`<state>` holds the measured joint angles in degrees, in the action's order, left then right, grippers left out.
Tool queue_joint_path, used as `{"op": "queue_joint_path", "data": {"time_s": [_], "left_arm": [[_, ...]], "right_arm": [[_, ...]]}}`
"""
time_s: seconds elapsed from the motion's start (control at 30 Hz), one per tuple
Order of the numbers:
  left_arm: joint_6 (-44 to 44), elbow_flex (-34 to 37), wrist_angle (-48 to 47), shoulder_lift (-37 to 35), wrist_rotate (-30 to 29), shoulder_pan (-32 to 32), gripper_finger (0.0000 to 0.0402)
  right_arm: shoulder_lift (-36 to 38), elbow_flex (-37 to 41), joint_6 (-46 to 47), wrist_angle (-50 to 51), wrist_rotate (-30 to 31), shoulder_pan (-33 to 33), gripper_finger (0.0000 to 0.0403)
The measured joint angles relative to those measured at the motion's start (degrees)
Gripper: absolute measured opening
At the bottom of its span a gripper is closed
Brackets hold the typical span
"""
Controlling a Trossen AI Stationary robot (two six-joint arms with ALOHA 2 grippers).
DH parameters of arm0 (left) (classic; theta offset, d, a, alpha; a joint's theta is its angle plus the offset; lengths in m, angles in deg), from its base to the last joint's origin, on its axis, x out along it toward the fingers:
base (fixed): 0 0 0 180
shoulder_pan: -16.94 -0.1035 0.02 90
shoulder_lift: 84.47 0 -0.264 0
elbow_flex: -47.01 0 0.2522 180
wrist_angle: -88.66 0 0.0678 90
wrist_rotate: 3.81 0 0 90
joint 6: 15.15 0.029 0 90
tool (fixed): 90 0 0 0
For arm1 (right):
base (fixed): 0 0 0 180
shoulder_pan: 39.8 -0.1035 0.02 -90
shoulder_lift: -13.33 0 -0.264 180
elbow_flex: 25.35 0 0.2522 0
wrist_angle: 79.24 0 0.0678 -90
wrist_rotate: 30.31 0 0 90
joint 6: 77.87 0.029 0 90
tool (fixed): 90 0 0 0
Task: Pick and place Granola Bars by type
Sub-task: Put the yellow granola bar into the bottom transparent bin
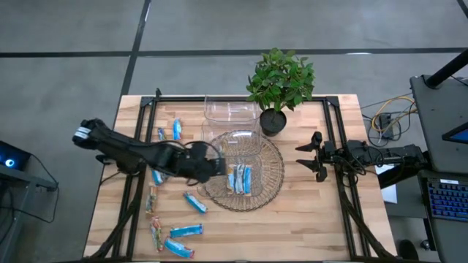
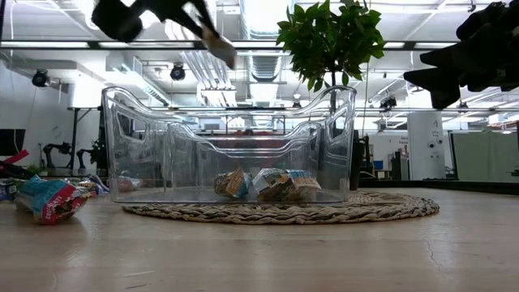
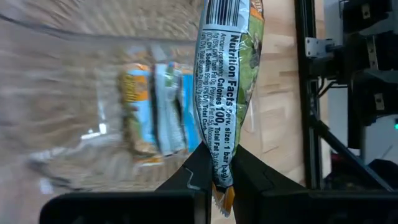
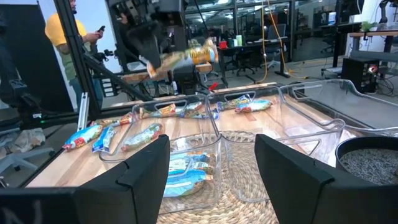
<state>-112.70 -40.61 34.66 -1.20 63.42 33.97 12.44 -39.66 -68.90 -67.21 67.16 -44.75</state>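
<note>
Wooden desk (image 1: 307,219), round woven mat (image 1: 272,186) at centre, potted plant (image 1: 280,82) behind it. Two clear bins on the mat: near bin (image 1: 245,162) holds three blue granola bars (image 1: 241,179) side by side; far bin (image 1: 231,111) looks empty. Left claw (image 1: 212,166) is clamped on one green-wrapped bar (image 3: 229,74), held in the air at the near bin's left edge. Loose granola bars (image 1: 175,232) lie scattered on the desk's left side. Right claw (image 1: 311,155), fingers spread, holds nothing, right of the mat.
</note>
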Motion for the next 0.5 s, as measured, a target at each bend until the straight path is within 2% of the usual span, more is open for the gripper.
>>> {"op": "queue_joint_path", "data": {"time_s": [0.13, 0.5], "left_arm": [[0.21, 0.08, 5.83, 4.87, 2.83, -1.75, 0.0013], [-3.88, 2.95, 7.68, 9.10, 4.68, -1.14, 0.0013]], "right_arm": [[0.00, 0.00, 0.00, 0.00, 0.02, -0.01, 0.0224], [0.00, -0.02, 0.00, 0.00, 0.01, -0.01, 0.0224]]}}
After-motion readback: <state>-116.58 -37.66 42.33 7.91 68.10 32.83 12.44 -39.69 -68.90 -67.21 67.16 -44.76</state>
